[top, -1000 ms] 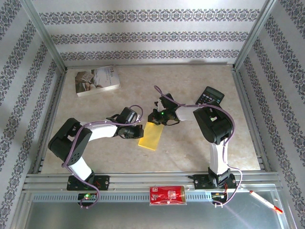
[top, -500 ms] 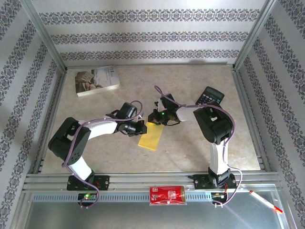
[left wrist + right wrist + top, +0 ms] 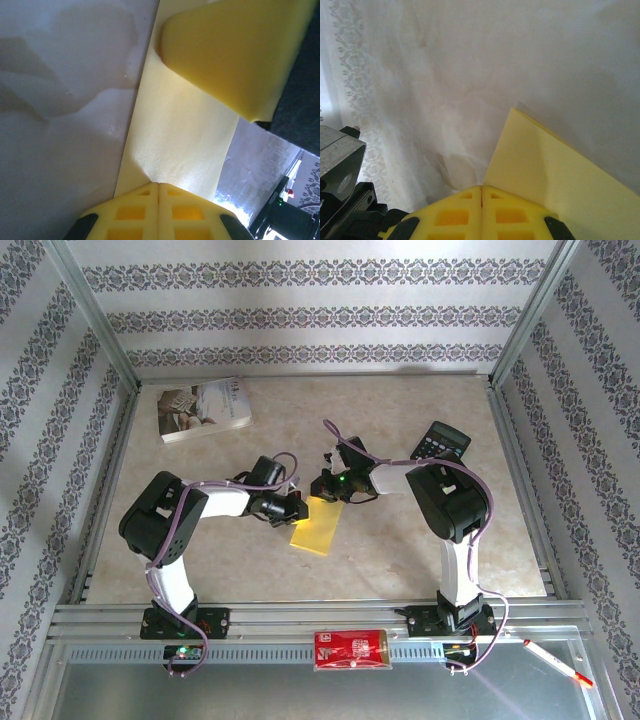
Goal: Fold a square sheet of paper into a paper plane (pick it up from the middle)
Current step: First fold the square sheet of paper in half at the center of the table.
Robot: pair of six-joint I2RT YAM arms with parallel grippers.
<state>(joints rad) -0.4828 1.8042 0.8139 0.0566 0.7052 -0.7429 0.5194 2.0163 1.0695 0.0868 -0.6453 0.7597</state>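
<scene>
The square sheet of paper [image 3: 318,527] lies folded into a narrow yellow oblong on the table's middle. My left gripper [image 3: 298,510] sits at its left edge. In the left wrist view the left gripper [image 3: 158,183] is shut, its tips pinching the paper [image 3: 180,145], which wrinkles there; the right gripper's yellow finger shows beyond. My right gripper [image 3: 322,496] is at the strip's far end. In the right wrist view the right gripper [image 3: 481,186] is shut with the paper's [image 3: 555,170] corner running into its seam. A paper plane is out of view.
A white printed book [image 3: 204,408] lies at the back left and a black calculator [image 3: 441,441] at the back right. A red packet [image 3: 350,649] and a pen [image 3: 558,661] rest on the metal rail in front. The marbled table [image 3: 400,560] has metal frame edges.
My left arm has raised its elbow and pushed its gripper right onto the paper's left edge, where the jaws closed. The right arm and the paper stayed put.
</scene>
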